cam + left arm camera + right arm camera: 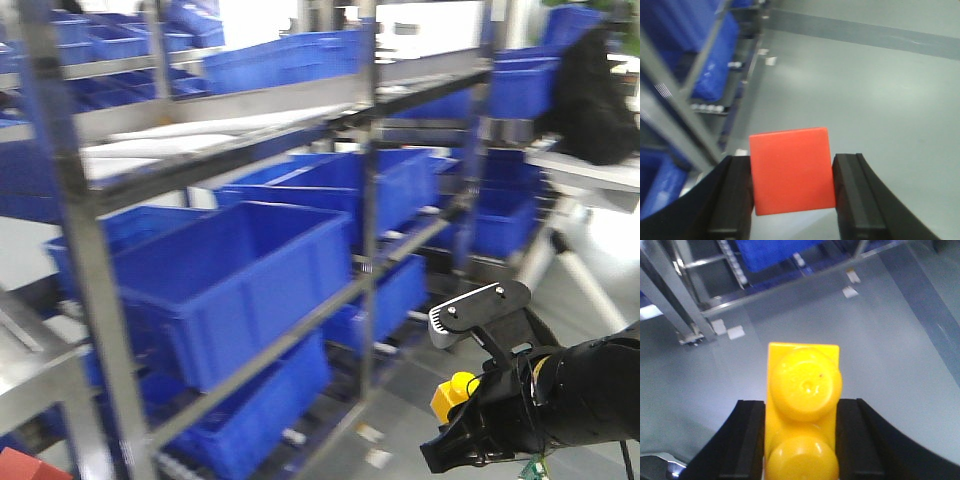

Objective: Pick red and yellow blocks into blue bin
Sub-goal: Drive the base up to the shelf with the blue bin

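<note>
**A:** Nearest first. The left gripper (791, 200) has its jaws clamped on the red cube (790, 167), flat against two opposite faces. The right gripper (802, 440) is closed on the long sides of the yellow brick (803, 385), with the studs facing the camera.

**B:** So both blocks are in hand, with only bare floor (865, 90) beneath them?

**A:** Yes, neither is over a bin. (The front view is blurred, so I can't judge the gaps closely.) I'd grip both firmly until each block is past a rim, because a release here drops it on the floor.

**B:** And the target?

**A:** The blue bin (250, 300) sits on the metal rack (95, 300), to the left of the right arm and beyond it. I'd bring each block in above the near rim, clear of the rack's upright. Then I'd open low inside the bin, one arm at a time.
</note>
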Robot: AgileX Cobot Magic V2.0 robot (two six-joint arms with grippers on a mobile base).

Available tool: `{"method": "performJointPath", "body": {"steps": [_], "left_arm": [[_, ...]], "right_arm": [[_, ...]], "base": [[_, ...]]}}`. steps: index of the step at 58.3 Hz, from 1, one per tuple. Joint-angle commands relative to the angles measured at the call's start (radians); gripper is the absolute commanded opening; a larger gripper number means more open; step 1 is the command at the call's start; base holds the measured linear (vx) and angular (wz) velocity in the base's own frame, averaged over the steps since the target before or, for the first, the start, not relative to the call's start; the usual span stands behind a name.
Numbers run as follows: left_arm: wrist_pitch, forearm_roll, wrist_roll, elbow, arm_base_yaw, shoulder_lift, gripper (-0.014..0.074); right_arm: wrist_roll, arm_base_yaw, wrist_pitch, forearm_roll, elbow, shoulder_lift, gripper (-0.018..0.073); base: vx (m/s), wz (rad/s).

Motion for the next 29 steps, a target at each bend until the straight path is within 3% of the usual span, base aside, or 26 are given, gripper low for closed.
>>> {"method": "performJointPath", "body": {"steps": [1,29], "left_arm": [[-0.065,-0.027,0.000,-0.024,-0.004,-0.005,0.0288],[-0.065,-0.027,0.000,-0.024,-0.004,-0.009,0.0288]], "right_arm": [[-0.005,-0.003,-0.057,-0.013,-0.028,-0.035,0.0225],[-0.005,-0.003,-0.057,-0.016,-0.028,-0.035,0.0225]], "base": [[0.21,0.63],[0.14,0.72]]}}
